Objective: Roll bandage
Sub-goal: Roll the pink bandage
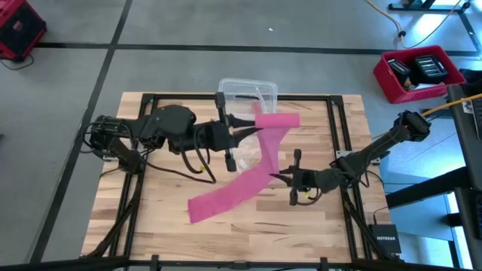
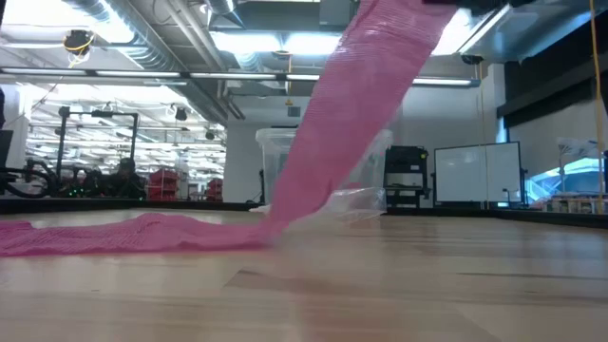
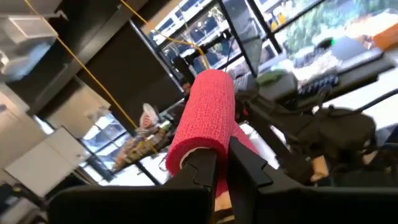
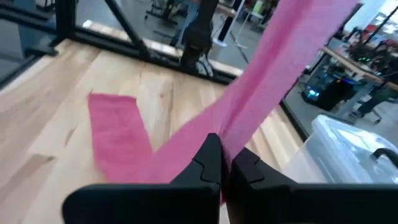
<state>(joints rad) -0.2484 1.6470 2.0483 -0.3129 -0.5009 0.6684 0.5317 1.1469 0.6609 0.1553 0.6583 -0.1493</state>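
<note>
left gripper point(image 1: 254, 129) pinching rolled end of bandage point(image 1: 265, 154) above table point(image 1: 316, 233), right gripper point(image 1: 276, 177) clamped on strip mid-span, loose tail flat on wood toward front-left

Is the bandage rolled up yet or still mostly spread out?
Mostly spread out. The bandage has only a short rolled end, held in the left gripper; the rest hangs down and trails flat across the table.
</note>
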